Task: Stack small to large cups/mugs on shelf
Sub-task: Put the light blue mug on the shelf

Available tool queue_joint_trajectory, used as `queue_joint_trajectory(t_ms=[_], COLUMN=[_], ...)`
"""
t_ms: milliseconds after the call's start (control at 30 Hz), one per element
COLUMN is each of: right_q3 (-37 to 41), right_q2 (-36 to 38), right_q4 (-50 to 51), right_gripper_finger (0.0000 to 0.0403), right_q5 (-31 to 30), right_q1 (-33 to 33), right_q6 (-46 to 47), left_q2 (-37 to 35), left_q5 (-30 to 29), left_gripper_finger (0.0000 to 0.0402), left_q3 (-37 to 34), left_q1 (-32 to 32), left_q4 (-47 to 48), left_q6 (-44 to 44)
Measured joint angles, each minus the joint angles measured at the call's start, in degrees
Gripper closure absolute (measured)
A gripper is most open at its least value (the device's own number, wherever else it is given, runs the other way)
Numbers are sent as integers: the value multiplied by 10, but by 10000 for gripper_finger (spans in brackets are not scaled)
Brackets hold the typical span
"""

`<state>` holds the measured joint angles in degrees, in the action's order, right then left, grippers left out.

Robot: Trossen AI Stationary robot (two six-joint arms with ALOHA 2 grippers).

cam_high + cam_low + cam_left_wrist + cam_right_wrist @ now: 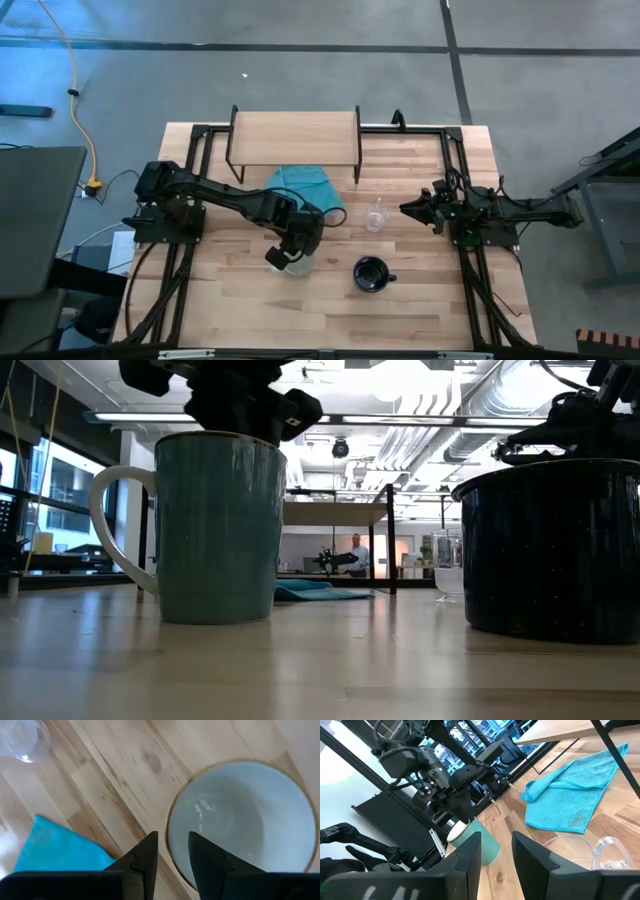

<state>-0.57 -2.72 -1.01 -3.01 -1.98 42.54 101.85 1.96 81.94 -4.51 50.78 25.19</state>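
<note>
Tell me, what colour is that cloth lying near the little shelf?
The cloth is bright turquoise blue, plain with no pattern. The right wrist view shows it best.

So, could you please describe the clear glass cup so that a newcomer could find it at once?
Start at the low wooden shelf at the table's far edge, then come forward past its right legs. The clear glass cup stands there, just right of the teal cloth. Unlike the black mug and pale mug, it is see-through and smaller.

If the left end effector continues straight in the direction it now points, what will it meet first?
Most likely the pale mug: the left end effector points down just above its rim, fingers slightly apart and straddling it. The exact height is unclear.
</note>
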Motion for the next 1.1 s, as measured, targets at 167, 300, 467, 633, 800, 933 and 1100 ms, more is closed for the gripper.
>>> queue_joint_trajectory(t_ms=[167,300,467,633,800,933,1100], right_q3=[0,0,0,0,0,0,0], right_q2=[0,0,-3,-3,-3,-3,-3], right_q4=[0,0,0,0,0,0,0], right_gripper_finger=[302,302,302,302,302,302,302], right_q5=[0,0,0,0,0,0,0], right_q1=[0,0,0,0,0,0,0], right_q6=[0,0,0,0,0,0,1], left_q2=[11,18,23,20,21,20,20], left_q5=[0,-5,-21,-23,-51,-63,-72], left_gripper_finger=[305,306,350,385,378,392,387], left_q3=[0,-2,-2,-1,-1,0,0], left_q1=[0,0,0,0,0,2,16], left_q4=[-4,10,17,20,36,49,84], left_q6=[-18,-47,-103,-150,-210,-268,-366])
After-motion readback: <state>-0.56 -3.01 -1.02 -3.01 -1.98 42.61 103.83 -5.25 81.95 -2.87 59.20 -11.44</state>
